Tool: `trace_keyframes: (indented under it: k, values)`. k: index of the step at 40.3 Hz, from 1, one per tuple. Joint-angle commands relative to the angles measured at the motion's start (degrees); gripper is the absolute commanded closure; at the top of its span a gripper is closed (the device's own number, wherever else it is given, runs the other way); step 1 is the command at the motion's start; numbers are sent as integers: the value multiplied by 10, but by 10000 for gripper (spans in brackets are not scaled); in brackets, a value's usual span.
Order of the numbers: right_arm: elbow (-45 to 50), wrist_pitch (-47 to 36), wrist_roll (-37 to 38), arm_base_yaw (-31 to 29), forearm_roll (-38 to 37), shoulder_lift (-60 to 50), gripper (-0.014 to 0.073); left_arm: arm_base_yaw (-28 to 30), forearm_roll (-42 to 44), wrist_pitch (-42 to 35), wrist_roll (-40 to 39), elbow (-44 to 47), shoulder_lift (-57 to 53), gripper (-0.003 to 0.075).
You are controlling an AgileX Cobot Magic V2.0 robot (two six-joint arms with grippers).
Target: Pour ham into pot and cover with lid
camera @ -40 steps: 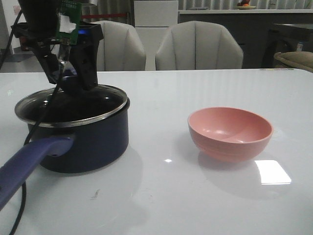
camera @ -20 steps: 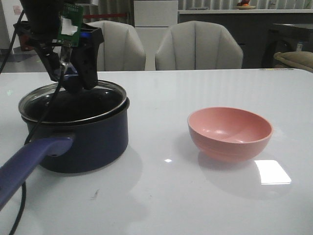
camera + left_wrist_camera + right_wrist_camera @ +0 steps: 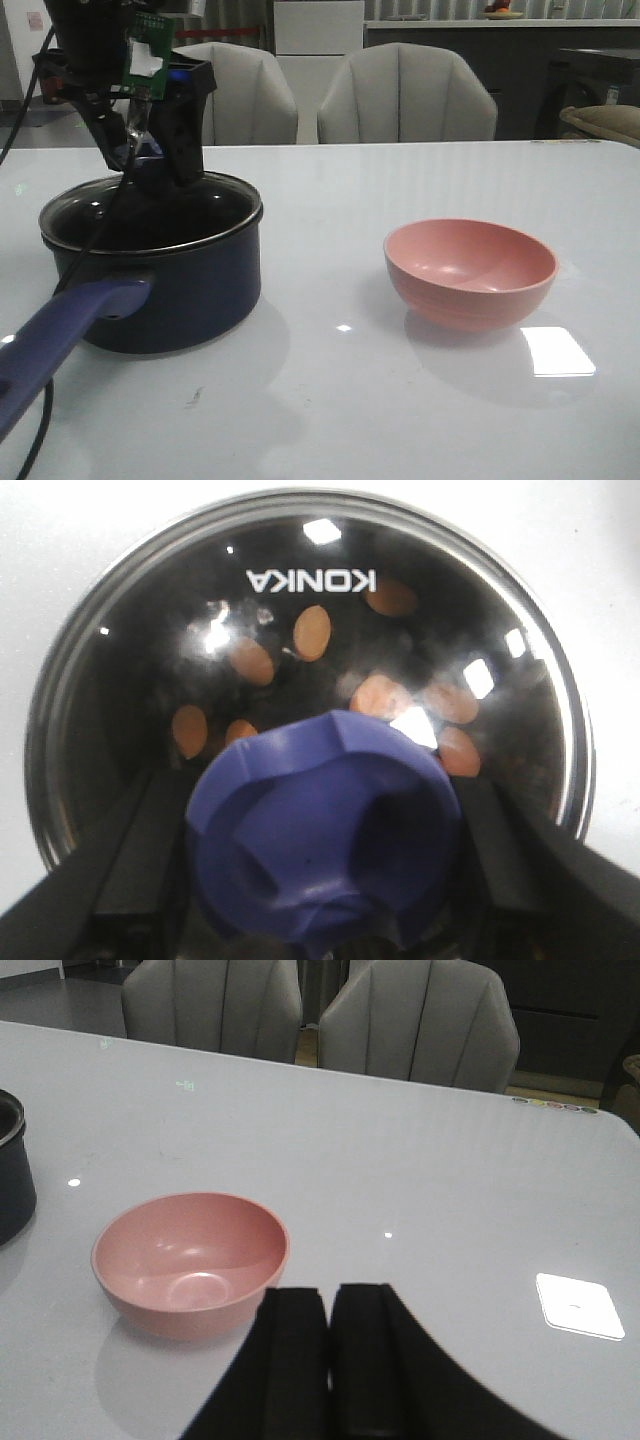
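Observation:
The dark navy pot [image 3: 190, 290] with its long purple-blue handle [image 3: 60, 330] stands at the table's left. The glass lid [image 3: 215, 200] lies flat on its rim. My left gripper [image 3: 148, 160] reaches down over the pot, its fingers closed against both sides of the lid's blue knob [image 3: 320, 830]. Through the lid [image 3: 310, 550] several orange-pink ham chunks [image 3: 311, 632] show on the pot's black bottom. My right gripper [image 3: 329, 1305] is shut and empty, above the table just near of the pink bowl; it is out of the front view.
The empty pink bowl [image 3: 470, 270] stands right of centre and shows in the right wrist view [image 3: 190, 1260]. The pot's edge [image 3: 12, 1170] shows there too. Two grey chairs [image 3: 405, 95] stand behind the table. A black cable [image 3: 40, 430] hangs by the pot handle.
The lid, slightly askew on the pot a second ago, has settled level onto the rim. My left gripper moved slightly with it.

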Motion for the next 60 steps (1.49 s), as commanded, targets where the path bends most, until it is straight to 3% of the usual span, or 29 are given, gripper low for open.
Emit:
trace_keyframes:
  k: [1,5,12,17,31,43,50,60]
  values:
    - [-16,-40,-4,-2,1,5,448,-4,-9,10,-1,-12,-21,395]
    - [-16,-40,-4,-2,1,5,448,-4,-10,9,-1,-12,-21,371]
    - [-16,-40,-4,-2,1,5,448,-4,-14,10,-1,-12,-21,197]
    - [-16,-40,-4,-2,1,5,448,-4,-13,13,-1,-13,-21,125]
    - [-16,-40,-4,-2,1,5,448,-2,-17,67,-1,-96,-28,138]
    - [-16,-40,-4,-2,1,5,448,-2,-2,66,-1,-95,-105,138]
    - [-16,-40,-4,-2,1,5,448,-2,-1,18,-1,-39,-195,138]
    - [-16,-40,-4,-2,1,5,448,-2,-6,-77,-1,128,-372,138]
